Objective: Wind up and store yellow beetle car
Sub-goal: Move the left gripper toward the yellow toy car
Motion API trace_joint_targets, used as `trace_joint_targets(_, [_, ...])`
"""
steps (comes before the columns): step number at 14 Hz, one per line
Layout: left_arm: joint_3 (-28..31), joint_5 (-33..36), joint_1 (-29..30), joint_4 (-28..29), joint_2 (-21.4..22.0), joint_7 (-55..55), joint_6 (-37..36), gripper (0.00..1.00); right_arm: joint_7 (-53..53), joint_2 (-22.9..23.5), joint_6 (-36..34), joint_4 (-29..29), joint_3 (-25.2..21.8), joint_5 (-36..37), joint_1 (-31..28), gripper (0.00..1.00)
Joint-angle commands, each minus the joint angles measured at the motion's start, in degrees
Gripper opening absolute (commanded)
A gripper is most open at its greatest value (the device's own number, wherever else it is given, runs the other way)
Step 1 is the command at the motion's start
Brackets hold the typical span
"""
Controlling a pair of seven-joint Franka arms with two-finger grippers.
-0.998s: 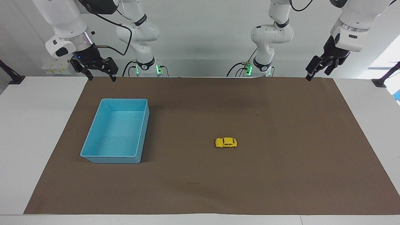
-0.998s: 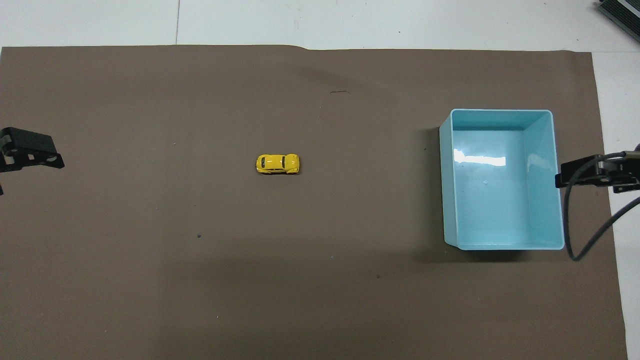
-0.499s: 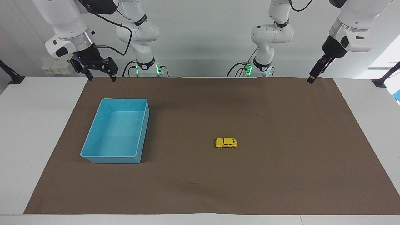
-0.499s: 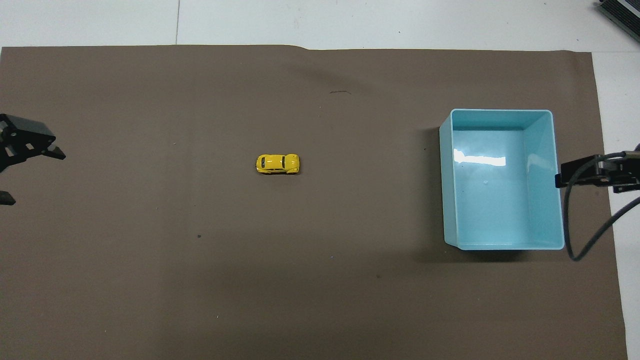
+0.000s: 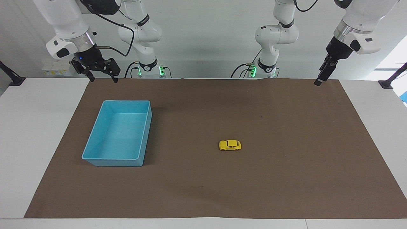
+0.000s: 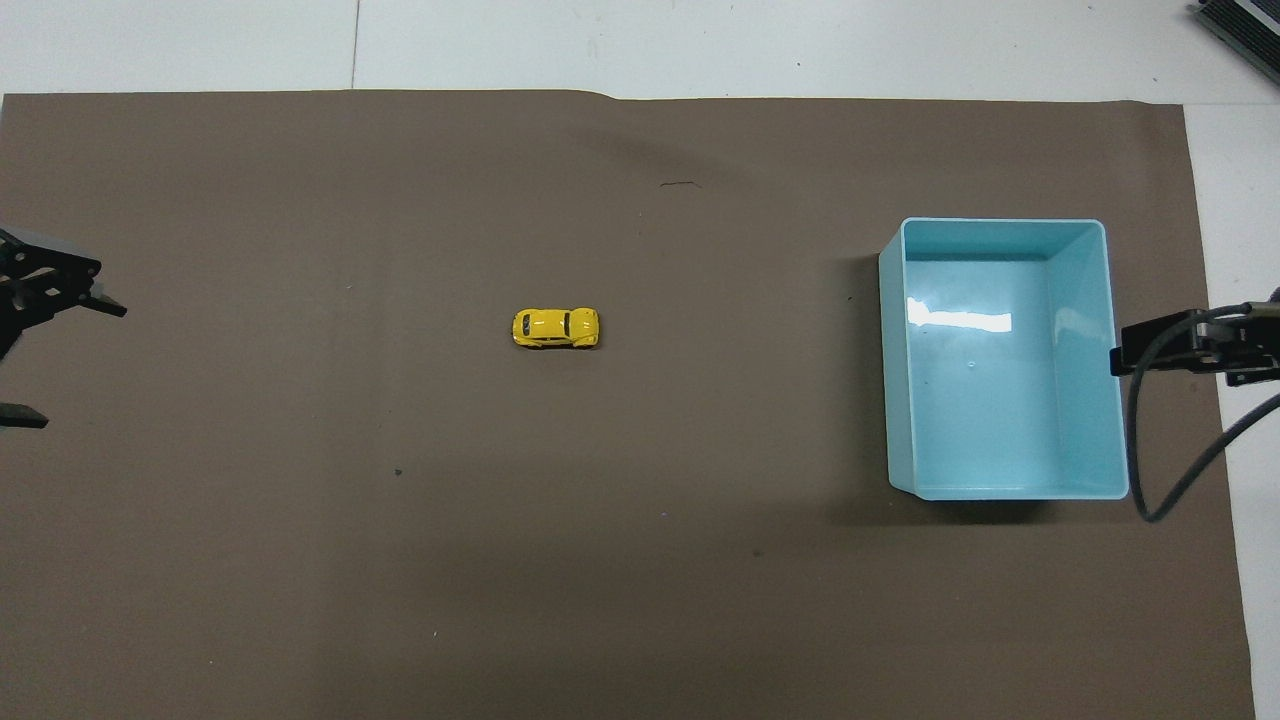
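The yellow beetle car (image 5: 230, 145) (image 6: 556, 328) stands on its wheels near the middle of the brown mat, with nothing touching it. My left gripper (image 5: 318, 82) (image 6: 78, 365) hangs open and empty over the mat's edge at the left arm's end, well clear of the car. My right gripper (image 5: 104, 79) is open and empty too. It hovers over the mat's robot-side edge, above and apart from the light-blue bin (image 5: 111, 158) (image 6: 1000, 224). The bin holds nothing.
The brown mat (image 5: 286, 178) covers most of the white table. The bin sits toward the right arm's end of it. A black cable (image 6: 1165, 490) loops down from the right wrist beside the bin.
The left wrist has turned, so its gripper is now seen edge-on in the facing view and its fingertips stand apart in the overhead view. The right arm, car and bin have not moved.
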State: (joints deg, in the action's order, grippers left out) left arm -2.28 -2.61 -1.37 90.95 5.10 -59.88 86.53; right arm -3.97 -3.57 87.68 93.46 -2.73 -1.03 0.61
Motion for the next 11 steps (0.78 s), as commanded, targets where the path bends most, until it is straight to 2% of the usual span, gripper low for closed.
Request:
trace_joint_targets(1, [0.0, -0.7, 0.4, 0.7, 0.7, -6.5, -0.7, 1.00, -0.5, 0.4, -0.6, -0.9, -0.3, -0.7, 0.3, 1.00])
trace_joint_targets(3, [0.0, -0.7, 0.5, 0.7, 0.7, -11.8, -0.2, 1.00, -0.5, 0.4, -0.6, -0.9, -0.3, -0.7, 0.3, 1.00])
trace_joint_targets(9, [-0.1, -0.6, 0.4, 2.4, 0.0, -16.6, 0.3, 1.00, -0.5, 0.5, -0.6, -0.9, -0.4, -0.7, 0.3, 1.00])
trace_joint_targets(11, [0.0, -0.6, -0.1, 4.3, -1.3, -17.0, 3.0, 1.00, -0.5, 0.5, -0.6, -0.9, -0.3, -0.7, 0.3, 1.00])
